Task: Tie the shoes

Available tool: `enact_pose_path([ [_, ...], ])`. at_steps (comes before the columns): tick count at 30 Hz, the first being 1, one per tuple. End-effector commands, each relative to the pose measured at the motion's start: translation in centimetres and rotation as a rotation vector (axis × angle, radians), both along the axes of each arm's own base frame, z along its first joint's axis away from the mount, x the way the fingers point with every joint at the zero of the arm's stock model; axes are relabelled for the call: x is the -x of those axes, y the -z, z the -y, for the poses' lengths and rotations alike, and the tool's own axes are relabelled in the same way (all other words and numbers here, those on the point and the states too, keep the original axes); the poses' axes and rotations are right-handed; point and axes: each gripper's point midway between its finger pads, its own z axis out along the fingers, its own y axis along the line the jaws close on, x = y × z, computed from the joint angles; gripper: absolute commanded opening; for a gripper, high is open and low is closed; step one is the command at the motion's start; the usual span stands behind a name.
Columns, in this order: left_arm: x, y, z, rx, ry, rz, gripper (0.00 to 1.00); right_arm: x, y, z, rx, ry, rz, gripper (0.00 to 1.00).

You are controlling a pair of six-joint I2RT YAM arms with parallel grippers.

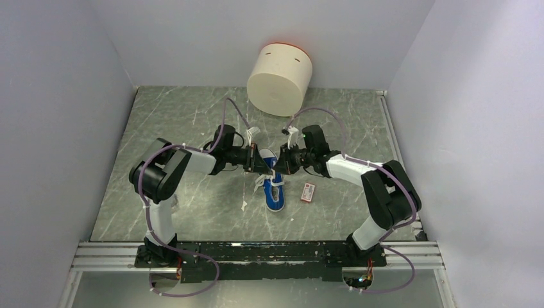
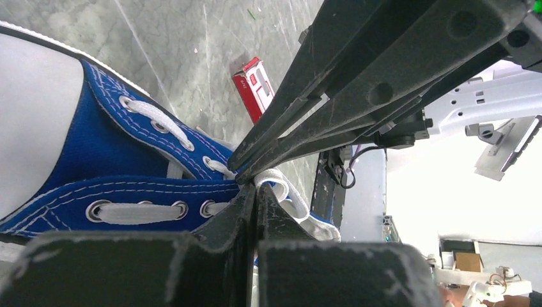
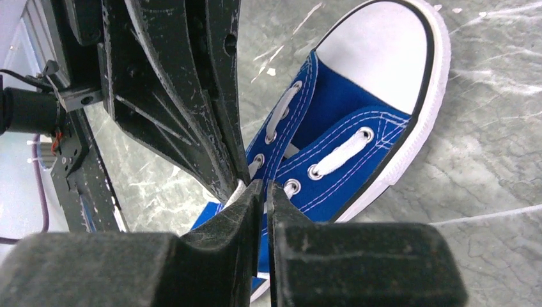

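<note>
While the grey marble-patterned table (image 1: 192,115) spreads under both arms, a cream cylindrical tub with an orange rim (image 1: 280,78) sits at the middle of its far edge; what it contains cannot be seen. At the table's centre lies the small blue canvas sneaker (image 1: 274,192) with white sole and toe cap, toe toward the far edge. Just beside it, toward the right edge, lies a small red-and-white flat packet (image 1: 308,192). Over the shoe's opening, the left pincer (image 2: 256,192) and right pincer (image 3: 265,188) meet tip to tip, each clamped on the long white laces (image 2: 153,119).
</note>
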Motion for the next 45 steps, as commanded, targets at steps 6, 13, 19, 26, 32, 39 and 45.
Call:
enact_pose_path([
  [6, -1.1, -0.8, 0.1, 0.023, 0.009, 0.06, 0.05, 2.3, -2.0, -0.3, -0.068, -0.071, 0.027, 0.09],
  [13, -1.2, -0.5, -0.1, 0.016, 0.01, 0.056, 0.05, 2.2, -2.5, -0.1, -0.079, -0.04, 0.047, 0.23],
  [19, -1.2, -0.3, 0.0, 0.02, 0.01, 0.048, 0.05, 1.9, -1.5, -0.3, -0.061, -0.049, 0.028, 0.14],
  [26, -1.3, -0.4, 0.0, 0.02, 0.008, 0.05, 0.05, -0.2, -2.0, 1.0, -0.048, 0.067, 0.06, 0.14],
  [32, -1.4, -0.5, 0.0, 0.02, 0.004, 0.049, 0.05, -0.5, -1.1, 1.7, -0.041, 0.068, 0.051, 0.17],
  [39, -1.3, -0.4, 0.0, 0.019, 0.004, 0.047, 0.05, 0.5, -0.7, 0.1, -0.055, -0.026, 0.042, 0.19],
  [45, -1.5, -0.4, 0.1, 0.022, 0.001, 0.049, 0.05, 2.1, -1.6, -0.4, -0.117, -0.072, 0.058, 0.13],
])
